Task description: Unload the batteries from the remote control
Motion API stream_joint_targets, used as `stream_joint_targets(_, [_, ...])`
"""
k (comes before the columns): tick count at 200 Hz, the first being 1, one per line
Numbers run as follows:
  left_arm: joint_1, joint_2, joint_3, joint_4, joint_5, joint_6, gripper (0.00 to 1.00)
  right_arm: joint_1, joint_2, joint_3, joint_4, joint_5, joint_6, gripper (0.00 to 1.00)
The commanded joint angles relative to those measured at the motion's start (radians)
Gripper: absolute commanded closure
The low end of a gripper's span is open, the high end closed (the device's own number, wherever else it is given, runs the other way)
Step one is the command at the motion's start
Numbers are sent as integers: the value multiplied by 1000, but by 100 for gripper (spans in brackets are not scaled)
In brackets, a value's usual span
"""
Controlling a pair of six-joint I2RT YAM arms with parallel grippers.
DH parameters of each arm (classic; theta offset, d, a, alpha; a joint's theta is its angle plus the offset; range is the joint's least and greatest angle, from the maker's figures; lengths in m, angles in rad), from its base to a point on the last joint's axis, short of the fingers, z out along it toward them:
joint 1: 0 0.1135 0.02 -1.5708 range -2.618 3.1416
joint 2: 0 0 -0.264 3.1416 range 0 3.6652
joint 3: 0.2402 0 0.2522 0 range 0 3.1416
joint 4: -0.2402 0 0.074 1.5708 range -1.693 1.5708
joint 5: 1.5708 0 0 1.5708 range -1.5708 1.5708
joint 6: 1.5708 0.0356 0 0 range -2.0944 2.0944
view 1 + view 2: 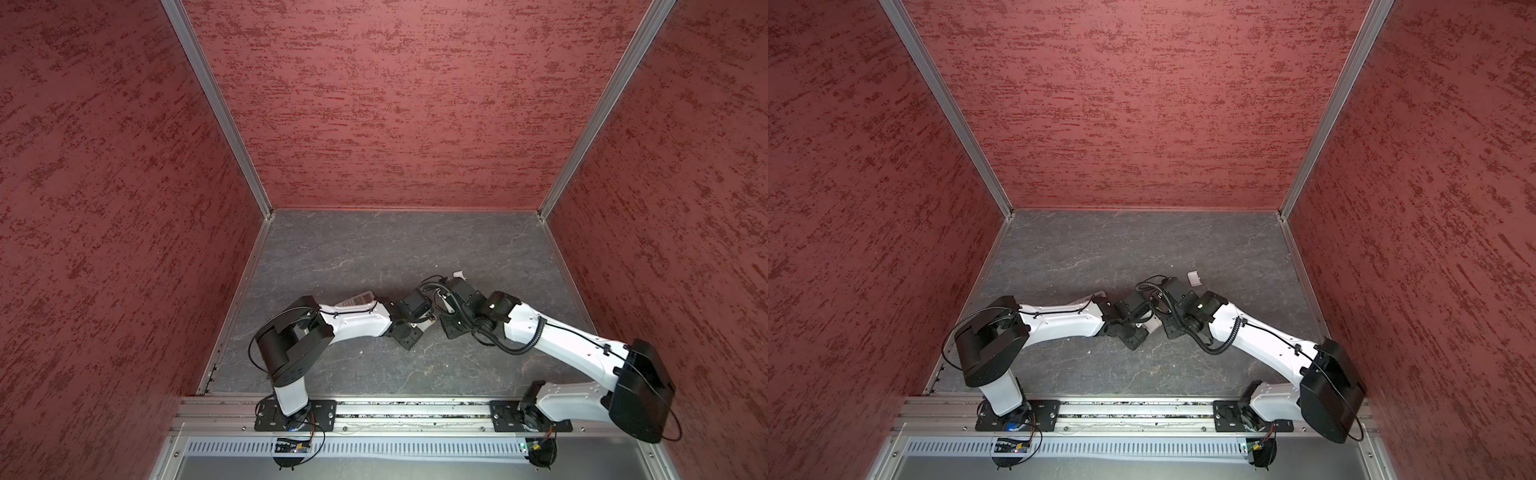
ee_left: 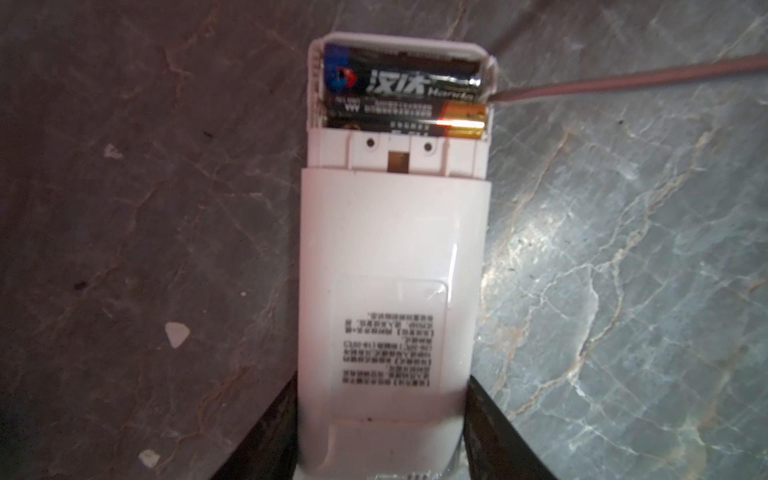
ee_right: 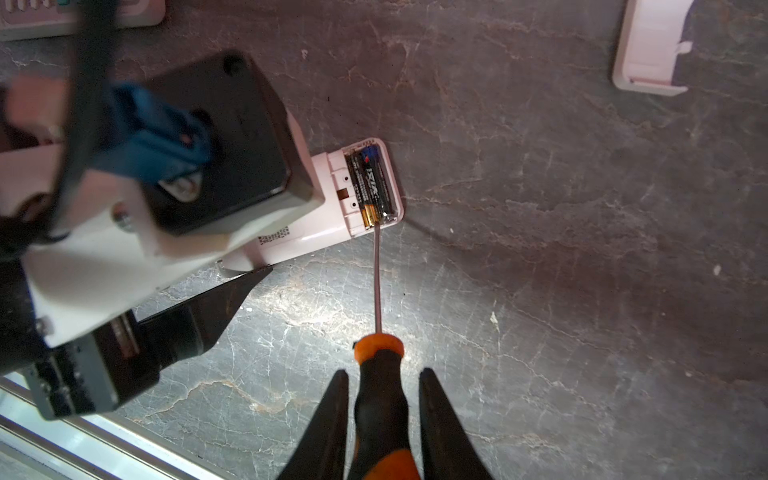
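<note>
Left pincer [image 2: 380,419] pinches remote [image 2: 390,249] sides. Right pincer [image 3: 385,372] pinches screwdriver [image 3: 380,357]; tip at compartment [image 2: 399,40] edge beside batteries [image 2: 399,95]. Cover [image 3: 652,45] upper right, well apart; open worktop [image 3: 582,249] around.

Both top views look steeply down onto the whole tabletop [image 1: 374,249] from high above its near edge, far off. The left wrist camera sits close over the remote [image 2: 390,270], facing its open end; the right wrist camera looks along the screwdriver [image 3: 379,349] from farther back, and both share the batteries [image 2: 399,99].
</note>
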Motion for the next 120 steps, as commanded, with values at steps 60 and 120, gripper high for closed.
stream_joint_targets(60, [0,25,-31,-30,67,4,42,-5,8,23,-8,32,-16,100])
stream_joint_targets(120, [-3,26,-30,-31,69,5,42,-5,18,26,-9,32,-21,100])
